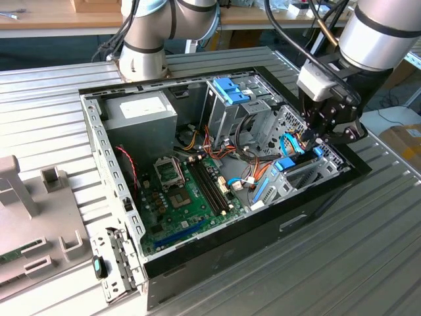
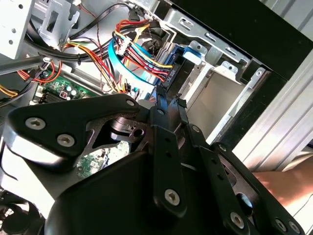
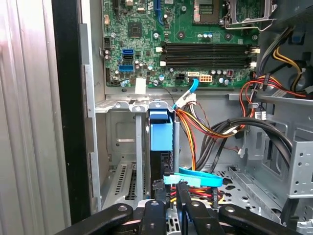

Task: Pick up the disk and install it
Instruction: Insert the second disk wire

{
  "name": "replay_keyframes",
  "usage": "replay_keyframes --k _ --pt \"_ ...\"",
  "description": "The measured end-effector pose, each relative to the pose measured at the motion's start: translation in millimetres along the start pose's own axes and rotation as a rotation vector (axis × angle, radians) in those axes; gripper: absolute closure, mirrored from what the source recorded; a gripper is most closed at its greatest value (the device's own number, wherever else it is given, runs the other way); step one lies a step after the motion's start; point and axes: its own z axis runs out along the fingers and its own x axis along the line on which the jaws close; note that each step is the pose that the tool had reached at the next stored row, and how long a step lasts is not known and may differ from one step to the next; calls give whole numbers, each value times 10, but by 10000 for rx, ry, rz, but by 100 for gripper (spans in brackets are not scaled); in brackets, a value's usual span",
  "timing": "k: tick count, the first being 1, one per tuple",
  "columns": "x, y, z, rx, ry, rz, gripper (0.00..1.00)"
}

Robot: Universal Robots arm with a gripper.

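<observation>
An open computer case is seen lying on a ribbed metal worktop, its green motherboard exposed beside a grey power supply and a metal drive cage topped by a small blue latch. In the exterior view the arm is lowered over the corner of the case at the exterior view's right, and the claw is placed just above the drive bay there, among orange, red and yellow wires and a flat light-blue cable. The disk is found standing on edge in that bay, seated between the bay's metal walls, with its light-blue rail end turned up toward the first wrist view; in the exterior view its blue rails are made out just below the claw. In the first wrist view the black fingers are drawn close together right at the near edge of the disk, by the blue cable's connector; whether the disk is actually pinched between them cannot be told. In the second wrist view the claw is seen with its narrow tips pointed into the bay beside the blue rail.
</observation>
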Motion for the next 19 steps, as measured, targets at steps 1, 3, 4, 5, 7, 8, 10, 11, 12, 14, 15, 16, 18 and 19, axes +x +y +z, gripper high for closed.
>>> replay_keyframes --k 1,3,4,5,7,8,10,11,12,14,15,16,18,19 --pt "0 0 0 0 -2 0 76" --pt "0 -1 -3 0 2 0 76" --pt "0 -1 -4 0 1 0 76" --pt "0 -2 -14 0 1 -1 76" --pt "-1 -4 -27 0 1 0 76" --pt "-1 -4 -28 0 1 0 76" --pt "-1 -5 -29 0 1 -1 76" --pt "-1 -5 -30 0 1 -1 76" --pt "-1 -5 -30 0 1 0 76" --pt "-1 -5 -31 0 1 0 76" --pt "-1 -7 -31 -10 2 0 76" --pt "-2 -13 -32 -33 9 -2 76" --pt "-3 -23 -29 -75 11 0 76" --pt "-3 -25 -28 -88 10 1 76"
